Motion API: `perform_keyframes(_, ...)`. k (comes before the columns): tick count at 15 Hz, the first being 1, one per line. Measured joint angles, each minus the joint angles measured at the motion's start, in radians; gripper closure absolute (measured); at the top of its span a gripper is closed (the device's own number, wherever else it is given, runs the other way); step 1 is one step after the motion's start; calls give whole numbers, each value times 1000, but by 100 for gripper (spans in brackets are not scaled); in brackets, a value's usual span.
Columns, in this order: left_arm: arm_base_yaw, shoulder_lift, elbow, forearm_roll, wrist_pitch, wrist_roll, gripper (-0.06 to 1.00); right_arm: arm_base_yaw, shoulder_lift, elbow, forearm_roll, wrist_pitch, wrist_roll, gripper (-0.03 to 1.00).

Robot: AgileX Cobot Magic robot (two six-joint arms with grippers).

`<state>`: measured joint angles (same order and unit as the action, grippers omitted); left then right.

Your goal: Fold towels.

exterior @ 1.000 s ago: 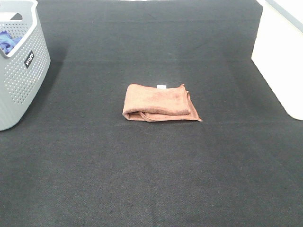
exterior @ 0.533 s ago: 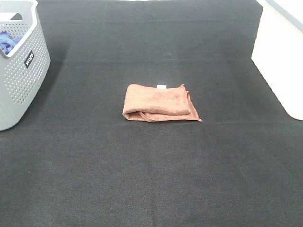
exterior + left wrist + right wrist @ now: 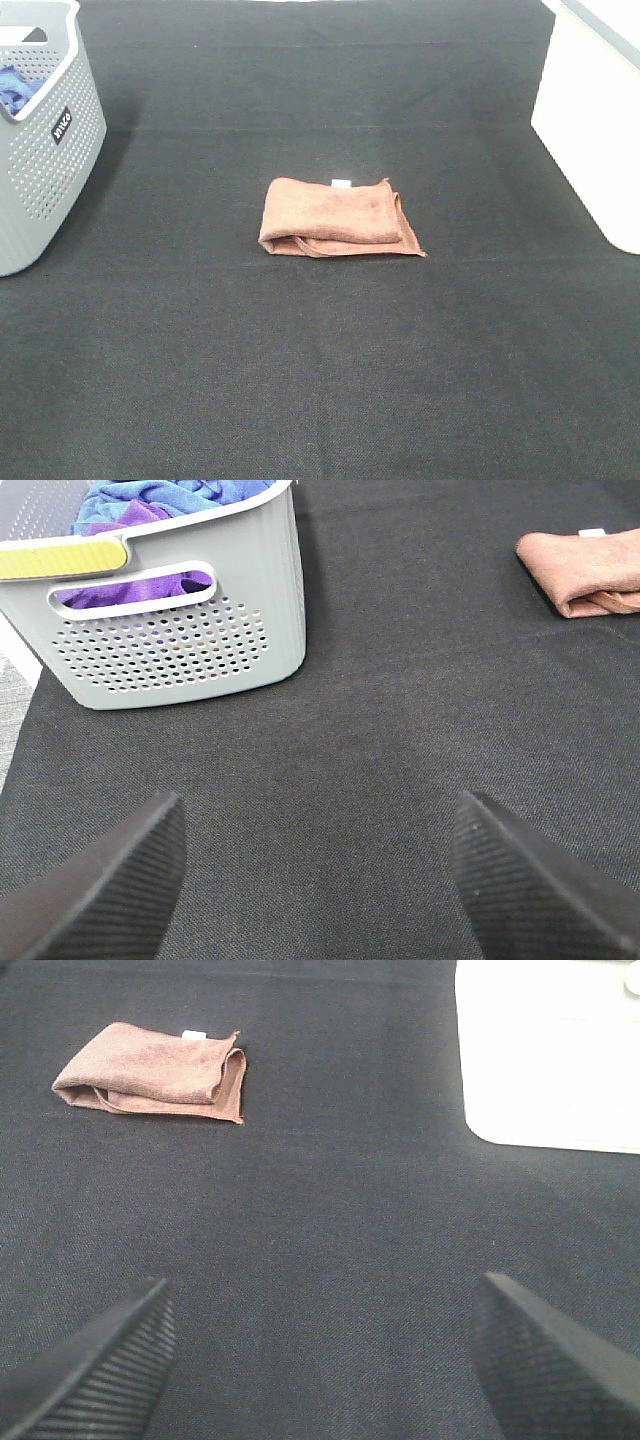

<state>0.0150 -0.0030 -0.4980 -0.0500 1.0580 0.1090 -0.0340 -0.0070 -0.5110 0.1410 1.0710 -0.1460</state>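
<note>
A folded brown towel (image 3: 335, 217) with a small white tag lies in the middle of the black table cloth. It also shows in the left wrist view (image 3: 585, 570) and in the right wrist view (image 3: 155, 1070). My left gripper (image 3: 315, 880) is open and empty, low over the cloth in front of the grey basket, far from the towel. My right gripper (image 3: 320, 1360) is open and empty over bare cloth, well short of the towel. Neither gripper shows in the exterior high view.
A grey perforated laundry basket (image 3: 40, 150) stands at the left edge, holding blue and purple cloths (image 3: 165, 500). A white box (image 3: 595, 120) stands at the right edge; it also shows in the right wrist view (image 3: 550, 1050).
</note>
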Motion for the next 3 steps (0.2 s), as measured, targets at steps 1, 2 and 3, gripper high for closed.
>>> perform_keyframes(1,0,0,0,0,0,0,24,0,0,2,0,0,0,20)
perform_keyframes(2,0,0,0,0,0,0,24,0,0,2,0,0,0,20)
perform_keyframes(3,0,0,0,0,0,0,24,0,0,2,0,0,0,20)
